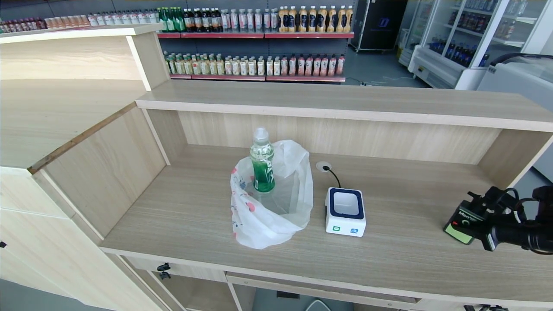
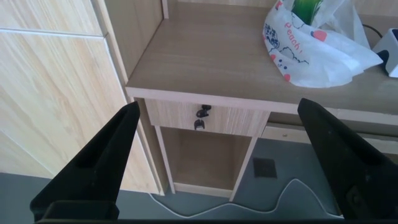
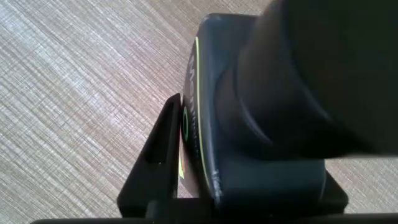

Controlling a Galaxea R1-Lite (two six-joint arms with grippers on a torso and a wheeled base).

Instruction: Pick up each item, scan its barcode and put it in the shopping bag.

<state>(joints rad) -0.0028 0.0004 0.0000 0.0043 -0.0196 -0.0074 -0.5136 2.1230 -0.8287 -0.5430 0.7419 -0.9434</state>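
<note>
The green bottle [image 1: 262,166] stands bagged in the shopping bag [image 1: 276,218], left of the scanner [image 1: 345,211]. A black item [image 1: 459,229] is gripped by the right hand [image 1: 473,224], presumably awaiting scanning. The left hand [image 2: 217,106] is spread wide and empty.

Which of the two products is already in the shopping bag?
The green bottle, standing upright inside the white shopping bag. The other, a dark pack, is held in the right gripper.

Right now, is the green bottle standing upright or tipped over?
Upright: the green bottle stands inside the open shopping bag, cap pointing up and label vertical.
</note>
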